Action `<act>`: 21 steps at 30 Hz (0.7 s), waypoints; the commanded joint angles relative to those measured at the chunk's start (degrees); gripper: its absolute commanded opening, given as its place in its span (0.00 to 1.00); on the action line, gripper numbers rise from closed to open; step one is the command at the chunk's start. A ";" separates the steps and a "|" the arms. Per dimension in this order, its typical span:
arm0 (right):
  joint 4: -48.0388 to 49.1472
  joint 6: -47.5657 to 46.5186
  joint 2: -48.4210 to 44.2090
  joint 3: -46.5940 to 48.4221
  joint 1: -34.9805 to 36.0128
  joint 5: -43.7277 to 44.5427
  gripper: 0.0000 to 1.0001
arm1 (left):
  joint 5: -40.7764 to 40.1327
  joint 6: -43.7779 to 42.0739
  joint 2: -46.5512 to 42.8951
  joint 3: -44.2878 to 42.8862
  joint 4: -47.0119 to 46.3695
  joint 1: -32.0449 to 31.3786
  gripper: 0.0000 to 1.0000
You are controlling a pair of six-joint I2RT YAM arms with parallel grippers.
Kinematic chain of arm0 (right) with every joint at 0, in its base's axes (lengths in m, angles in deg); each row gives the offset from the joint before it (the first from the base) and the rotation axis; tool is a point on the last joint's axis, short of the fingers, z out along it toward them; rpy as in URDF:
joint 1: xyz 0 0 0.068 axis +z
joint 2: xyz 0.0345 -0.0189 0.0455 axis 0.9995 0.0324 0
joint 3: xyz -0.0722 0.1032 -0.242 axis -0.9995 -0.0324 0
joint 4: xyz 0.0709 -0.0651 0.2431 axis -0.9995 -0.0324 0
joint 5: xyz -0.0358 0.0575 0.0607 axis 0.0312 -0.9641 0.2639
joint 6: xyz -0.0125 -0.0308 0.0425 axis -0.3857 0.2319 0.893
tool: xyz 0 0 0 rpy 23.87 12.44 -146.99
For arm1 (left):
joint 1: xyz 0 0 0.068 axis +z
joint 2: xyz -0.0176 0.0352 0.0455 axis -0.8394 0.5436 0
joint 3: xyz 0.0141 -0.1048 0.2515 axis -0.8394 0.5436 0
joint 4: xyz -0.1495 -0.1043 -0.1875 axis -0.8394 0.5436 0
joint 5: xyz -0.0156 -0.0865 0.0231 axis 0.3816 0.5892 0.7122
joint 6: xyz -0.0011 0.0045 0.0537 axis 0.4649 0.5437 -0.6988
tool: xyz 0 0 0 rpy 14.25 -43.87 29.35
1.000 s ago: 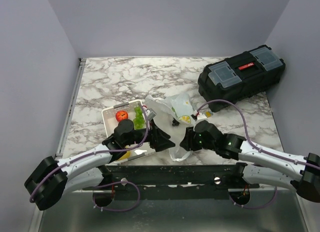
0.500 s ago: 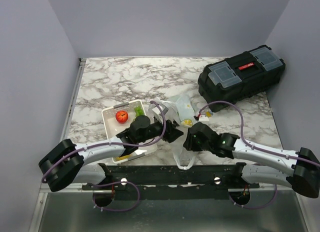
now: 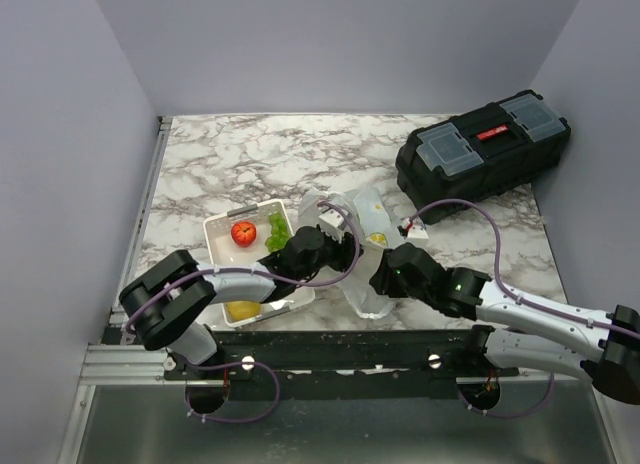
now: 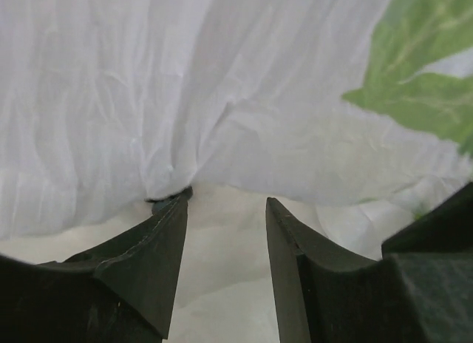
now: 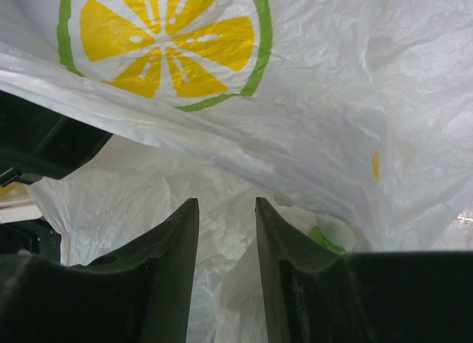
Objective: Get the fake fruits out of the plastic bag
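Note:
The plastic bag [image 3: 362,216], crinkled white with a lemon print, lies mid-table between my arms. My left gripper [image 3: 338,248] is open and pressed against the bag's left side. In the left wrist view white film [image 4: 222,121] fills the space ahead of the left gripper [image 4: 225,202]. My right gripper [image 3: 384,276] is open at the bag's near right side. In the right wrist view a loose fold of the bag [image 5: 236,284] hangs between the right gripper's jaws [image 5: 227,202]. A green patch [image 5: 325,236] shows through the film. A light-green grape bunch [image 3: 276,230] lies in the tray. The dark grapes are hidden.
The white tray [image 3: 218,227] left of the bag also holds a red apple [image 3: 242,232] and a yellow fruit [image 3: 243,309]. A black toolbox [image 3: 482,152] stands at the back right. Grey walls close in the table on both sides.
My left gripper moved toward the back from the tray edge into the bag's left side. The bag shifted and crumpled between the two grippers. The right gripper stayed at the bag's near side.

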State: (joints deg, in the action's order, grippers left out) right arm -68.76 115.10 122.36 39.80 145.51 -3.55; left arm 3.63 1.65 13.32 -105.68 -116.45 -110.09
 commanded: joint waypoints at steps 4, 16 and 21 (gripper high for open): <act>-0.39 0.35 0.89 1.80 0.03 1.64 0.40 | -6.92 -0.37 6.06 -5.75 1.09 -0.25 0.52; 1.09 -0.95 1.56 2.39 0.03 2.35 0.40 | -12.28 2.93 15.70 -16.99 12.69 1.58 0.43; 0.93 -1.21 1.09 2.42 0.08 2.49 0.40 | -12.91 3.33 19.81 -18.84 12.59 2.75 0.55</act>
State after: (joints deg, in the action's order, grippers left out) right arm -68.19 114.51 123.54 40.35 145.51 -3.22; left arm -6.53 4.01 30.02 -122.82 -105.68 -108.40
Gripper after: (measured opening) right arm 0.399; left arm 0.479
